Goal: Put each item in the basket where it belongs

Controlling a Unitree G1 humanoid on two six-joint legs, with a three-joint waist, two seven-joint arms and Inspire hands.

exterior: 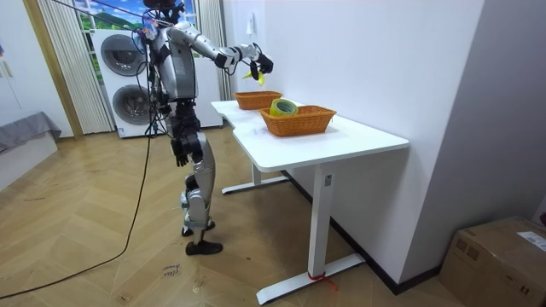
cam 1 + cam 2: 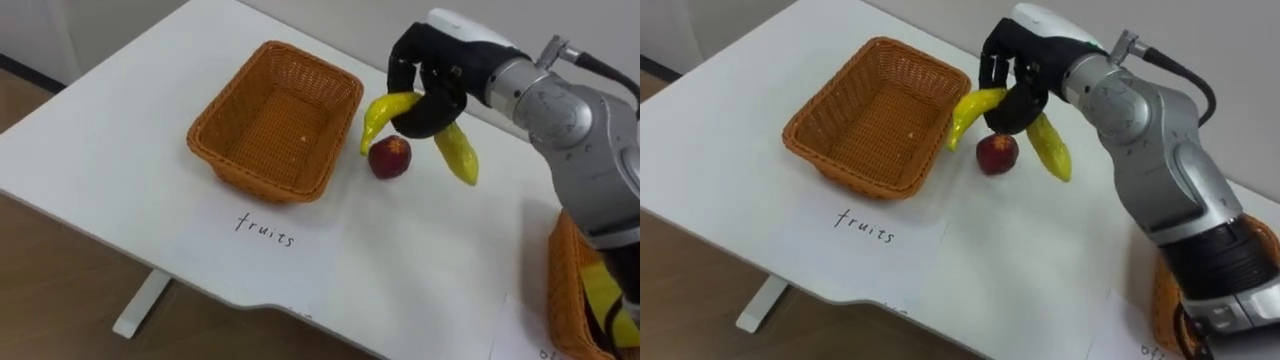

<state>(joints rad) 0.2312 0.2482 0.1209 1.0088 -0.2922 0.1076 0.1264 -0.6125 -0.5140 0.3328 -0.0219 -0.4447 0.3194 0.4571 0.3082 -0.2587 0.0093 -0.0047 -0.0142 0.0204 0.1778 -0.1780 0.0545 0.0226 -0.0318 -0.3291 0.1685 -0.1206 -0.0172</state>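
My right hand (image 2: 432,88) (image 2: 1018,78) is shut on a yellow banana (image 2: 455,152) (image 2: 1049,147) and holds it in the air above the white table (image 2: 420,260). The banana's ends stick out both sides of the fist. A red apple (image 2: 389,157) (image 2: 996,153) lies on the table just below the hand, next to the right side of the empty orange wicker basket (image 2: 275,120) (image 2: 875,115). A paper label reading "fruits" (image 2: 266,230) lies in front of that basket. In the room view my right hand (image 1: 256,61) is raised over the table's far end.
A second wicker basket (image 2: 570,290) (image 1: 299,119) at my right holds yellow and dark items, a tape roll (image 1: 282,107) among them. A wall runs behind the table. Washing machines (image 1: 128,77) stand behind me in the room view.
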